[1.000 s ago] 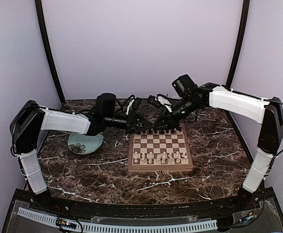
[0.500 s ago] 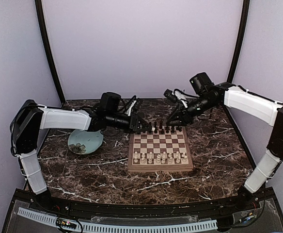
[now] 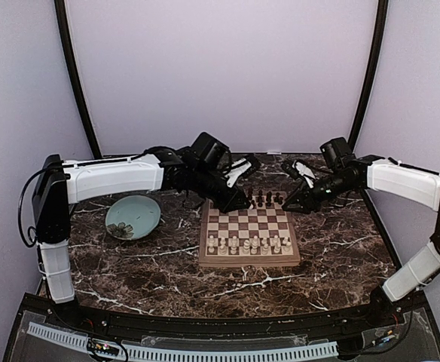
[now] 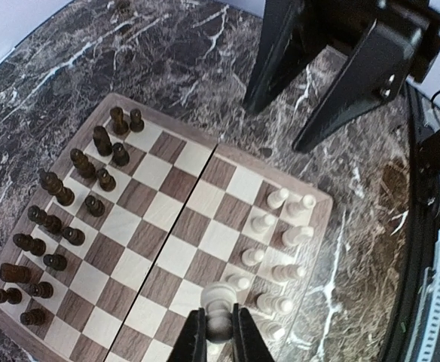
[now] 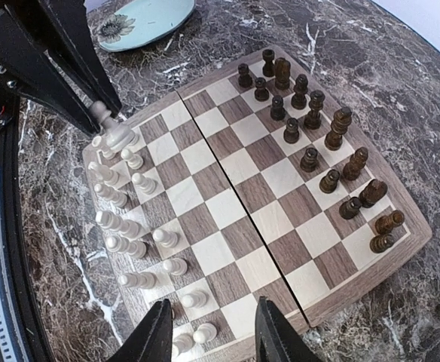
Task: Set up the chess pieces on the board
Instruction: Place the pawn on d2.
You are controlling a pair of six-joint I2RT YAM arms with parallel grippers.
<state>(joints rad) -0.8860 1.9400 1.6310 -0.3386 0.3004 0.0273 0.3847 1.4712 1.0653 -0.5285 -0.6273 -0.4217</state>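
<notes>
The board [image 3: 246, 222] lies in the middle of the table, with dark chess pieces [image 3: 265, 200] along its far side and cream-white ones [image 3: 250, 244] along its near side. My left gripper [image 4: 220, 338] is shut on a cream-white piece [image 4: 220, 305]. It holds that piece above the board [image 4: 167, 226], about midway from left to right. From the right wrist, the held piece [image 5: 113, 134] shows in front of the board's near left corner. My right gripper [image 5: 214, 320] is open and holds nothing. It hovers by the board's right edge [image 5: 235, 196], in line with the gripper [image 3: 288, 206] seen from above.
A round pale-teal plate [image 3: 132, 216] sits left of the board, under the left arm. The two grippers face each other across the board. Dark marble table surrounds the board, with walls close at the back and sides.
The grippers were tip to tip behind the board. The right one has since opened and drawn back to the right. The left has swung out over the board with the white piece.
</notes>
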